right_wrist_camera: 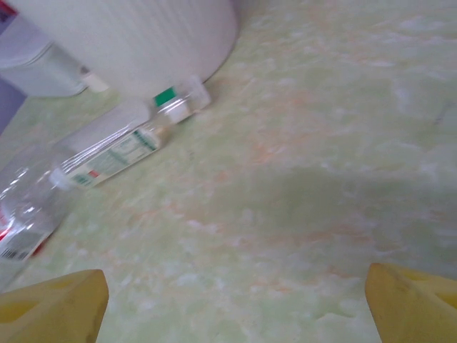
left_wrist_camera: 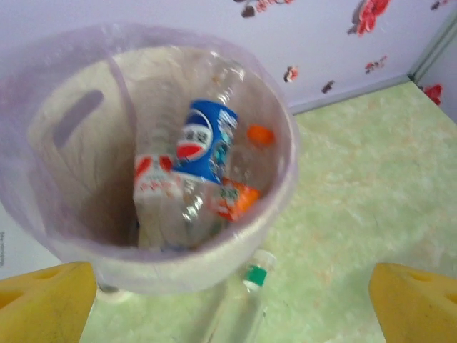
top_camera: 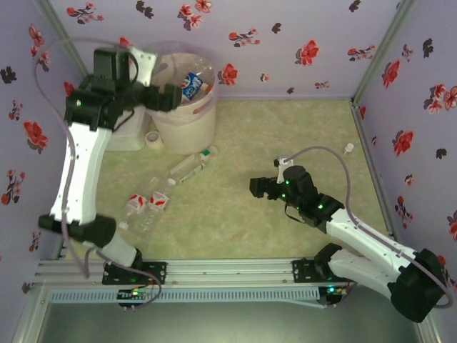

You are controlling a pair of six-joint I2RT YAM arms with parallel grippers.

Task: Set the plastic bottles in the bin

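The bin (top_camera: 183, 127), lined with a translucent pink bag, stands at the far left of the table (top_camera: 300, 128), against the flowered back wall. Inside it lie several plastic bottles: a blue-labelled bottle (left_wrist_camera: 207, 139) propped upright in the middle, a red-and-white-labelled bottle (left_wrist_camera: 156, 182) to its left and an orange-labelled bottle (left_wrist_camera: 237, 200) to its right, with an orange cap (left_wrist_camera: 260, 133) showing above that one.

My left gripper (top_camera: 173, 96) hangs over the bin's near rim, its yellow fingers (left_wrist_camera: 43, 304) spread wide with nothing between them.

On the table just in front of the bin, one clear bottle with green markings (top_camera: 191, 166) lies on its side, its cap near the bin. Nearer my left arm's base, two red-labelled bottles (top_camera: 146, 204) lie close together.

My right gripper (top_camera: 257, 188) hovers low over bare table to the right of these bottles, pointing towards them, well apart from the bin. Its yellow fingers (right_wrist_camera: 53, 307) are also spread wide and hold nothing.

A white box (top_camera: 128, 134) stands just left of the bin, and a roll of tape (top_camera: 153, 138) sits between the two.
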